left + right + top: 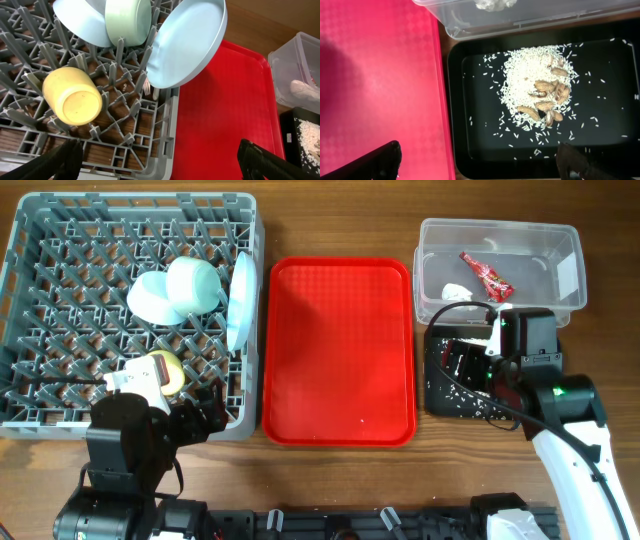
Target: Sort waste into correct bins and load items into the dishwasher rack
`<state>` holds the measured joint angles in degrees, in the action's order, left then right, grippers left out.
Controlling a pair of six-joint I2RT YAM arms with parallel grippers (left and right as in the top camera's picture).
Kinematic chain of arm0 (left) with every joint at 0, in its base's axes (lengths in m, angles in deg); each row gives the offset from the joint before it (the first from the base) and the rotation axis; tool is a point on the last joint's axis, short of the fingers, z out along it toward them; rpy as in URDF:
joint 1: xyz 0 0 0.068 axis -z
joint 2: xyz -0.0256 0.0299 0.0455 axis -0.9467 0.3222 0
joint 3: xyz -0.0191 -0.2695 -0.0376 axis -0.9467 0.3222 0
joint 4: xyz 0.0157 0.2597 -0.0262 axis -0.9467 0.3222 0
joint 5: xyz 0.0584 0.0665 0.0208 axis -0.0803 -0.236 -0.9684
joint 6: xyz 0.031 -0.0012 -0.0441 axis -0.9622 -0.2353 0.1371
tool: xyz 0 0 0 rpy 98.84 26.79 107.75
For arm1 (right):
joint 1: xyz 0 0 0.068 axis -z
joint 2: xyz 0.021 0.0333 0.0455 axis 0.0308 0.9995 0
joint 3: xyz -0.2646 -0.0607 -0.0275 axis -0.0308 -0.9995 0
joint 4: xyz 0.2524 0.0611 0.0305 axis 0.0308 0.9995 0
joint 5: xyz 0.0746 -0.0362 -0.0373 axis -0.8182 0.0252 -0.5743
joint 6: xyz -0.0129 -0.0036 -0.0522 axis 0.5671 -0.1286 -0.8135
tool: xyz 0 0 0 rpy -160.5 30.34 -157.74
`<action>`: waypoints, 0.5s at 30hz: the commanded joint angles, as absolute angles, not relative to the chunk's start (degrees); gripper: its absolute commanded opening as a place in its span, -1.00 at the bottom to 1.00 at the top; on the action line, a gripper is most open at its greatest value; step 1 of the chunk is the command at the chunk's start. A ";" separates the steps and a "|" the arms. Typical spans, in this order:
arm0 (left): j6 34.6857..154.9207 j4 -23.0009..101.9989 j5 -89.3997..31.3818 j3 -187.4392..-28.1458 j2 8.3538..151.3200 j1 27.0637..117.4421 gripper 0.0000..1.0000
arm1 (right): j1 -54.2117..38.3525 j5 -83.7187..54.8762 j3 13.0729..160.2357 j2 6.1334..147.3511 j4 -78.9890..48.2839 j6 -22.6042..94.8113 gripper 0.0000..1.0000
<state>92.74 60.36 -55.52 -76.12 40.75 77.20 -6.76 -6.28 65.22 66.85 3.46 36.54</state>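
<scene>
The grey dishwasher rack (40, 240) holds two mint-green bowls (155, 298) (195, 285), the white plate (238, 300) on edge and the yellow cup (165, 370) on its side. My left gripper (205, 415) is open and empty over the rack's near right corner (165, 125). The left wrist view shows the cup (72, 97), the plate (192, 45) and white fork tines (146, 87) beneath the plate. The clear tub (500, 240) holds the red wrapper (485, 277) and the napkin (457, 292). My right gripper (477, 167) is open and empty above the black tray (475, 130), which holds the food scraps (540, 92).
The red serving tray (340, 350) lies bare between the rack and the bins. It also shows in the left wrist view (225, 110) and the right wrist view (380, 75). The tub's wall (520, 20) borders the black tray's far side.
</scene>
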 commanded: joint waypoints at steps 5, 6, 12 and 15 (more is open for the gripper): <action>91.80 60.34 -56.29 -75.60 40.48 77.47 1.00 | -6.76 -4.25 63.41 41.52 -1.29 30.46 0.99; 91.80 60.36 -56.29 -75.60 40.48 77.47 1.00 | -6.76 -4.49 61.73 37.48 -4.61 29.59 1.00; 91.80 60.36 -56.29 -75.60 40.48 77.47 1.00 | -6.74 -5.62 36.53 12.76 -34.79 28.41 0.99; 91.80 60.36 -56.29 -75.60 40.48 77.47 1.00 | -6.74 -7.92 25.60 8.17 -47.93 28.37 1.00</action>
<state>92.74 60.51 -55.52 -75.88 40.86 77.20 -6.78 -6.35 31.72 11.03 -41.59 29.35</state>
